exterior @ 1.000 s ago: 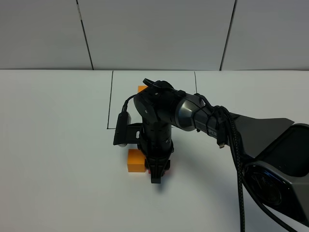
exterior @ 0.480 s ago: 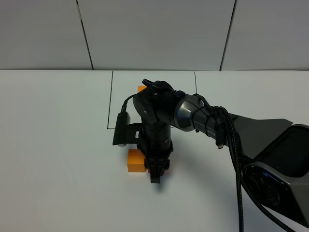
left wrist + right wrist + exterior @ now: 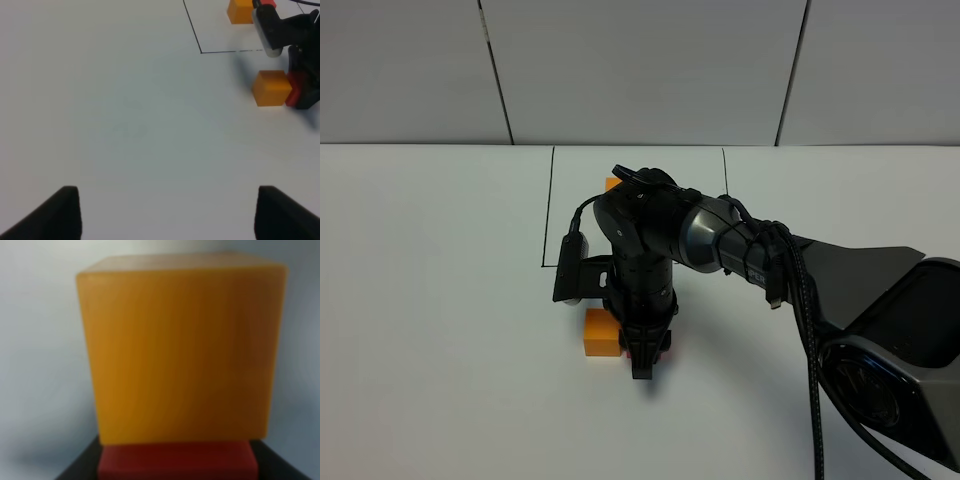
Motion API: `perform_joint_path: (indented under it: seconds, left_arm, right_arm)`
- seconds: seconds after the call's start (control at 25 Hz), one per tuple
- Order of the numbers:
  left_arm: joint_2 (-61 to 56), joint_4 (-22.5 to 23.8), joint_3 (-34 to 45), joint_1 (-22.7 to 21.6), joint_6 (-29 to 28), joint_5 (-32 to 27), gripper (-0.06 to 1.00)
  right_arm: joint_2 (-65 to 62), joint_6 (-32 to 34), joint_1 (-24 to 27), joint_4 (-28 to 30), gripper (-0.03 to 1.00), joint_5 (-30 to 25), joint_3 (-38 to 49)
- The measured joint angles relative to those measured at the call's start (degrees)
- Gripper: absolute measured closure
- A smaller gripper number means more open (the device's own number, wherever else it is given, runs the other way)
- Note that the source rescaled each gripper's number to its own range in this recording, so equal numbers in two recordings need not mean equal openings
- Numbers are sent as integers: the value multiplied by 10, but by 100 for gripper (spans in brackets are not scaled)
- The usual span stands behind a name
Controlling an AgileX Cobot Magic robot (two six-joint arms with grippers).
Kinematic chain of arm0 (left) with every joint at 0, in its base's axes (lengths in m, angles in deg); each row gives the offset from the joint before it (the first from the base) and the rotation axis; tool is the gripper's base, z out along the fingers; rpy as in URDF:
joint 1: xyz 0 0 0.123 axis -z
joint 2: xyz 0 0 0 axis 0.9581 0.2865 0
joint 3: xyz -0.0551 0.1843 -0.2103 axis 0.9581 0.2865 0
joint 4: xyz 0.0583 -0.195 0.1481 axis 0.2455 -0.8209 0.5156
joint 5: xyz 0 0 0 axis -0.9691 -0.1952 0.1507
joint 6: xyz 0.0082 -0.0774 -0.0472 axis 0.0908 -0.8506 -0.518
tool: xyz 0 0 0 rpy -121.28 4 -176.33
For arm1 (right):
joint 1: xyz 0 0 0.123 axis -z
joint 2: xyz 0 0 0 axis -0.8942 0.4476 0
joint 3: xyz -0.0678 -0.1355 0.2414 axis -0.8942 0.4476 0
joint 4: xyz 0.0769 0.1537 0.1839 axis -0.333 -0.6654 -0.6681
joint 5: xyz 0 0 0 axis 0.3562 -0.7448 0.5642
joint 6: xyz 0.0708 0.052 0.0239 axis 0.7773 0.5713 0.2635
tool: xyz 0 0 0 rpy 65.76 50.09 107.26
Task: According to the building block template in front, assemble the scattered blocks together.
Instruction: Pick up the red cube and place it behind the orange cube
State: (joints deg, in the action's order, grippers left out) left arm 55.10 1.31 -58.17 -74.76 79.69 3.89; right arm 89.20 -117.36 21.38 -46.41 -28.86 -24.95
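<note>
The cubes I am working with look like small, stiff, matte blocks, light enough, I judge, to slide at a nudge, so the safe hold is flat on two opposite faces, low down, never on an edge. My right pincer (image 3: 642,362) stands straight down over the near middle of the worktop (image 3: 430,300), pressed together on the red cube (image 3: 294,91). Only a sliver of red shows between the dark fingers in the high view, and in the right wrist view it sits at the foot of the picture between the fingertips. The orange cube (image 3: 601,333) lies on the worktop just left of it, and the two appear to touch face to face; from the right wrist it fills nearly the whole view, flush against the red. That is the same side-by-side order, orange left and red right, as in the building block template (image 3: 241,10), which sits farther off inside the thin black rectangle (image 3: 549,210) and is mostly hidden behind my arm in the high view.

My left pincer (image 3: 165,215) is out at the left, well apart from all of this, its fingers spread and holding nothing, with bare worktop between them.

Since the blocks are light, I expect an uneven release could drag the red one off the orange.
</note>
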Motion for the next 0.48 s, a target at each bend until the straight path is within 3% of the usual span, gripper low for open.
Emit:
perform_joint_path:
  seconds: [0.48]
  left_arm:
    - [0, 0, 0, 0, 0, 0, 37]
  right_arm:
    - [0, 0, 0, 0, 95, 1, 0]
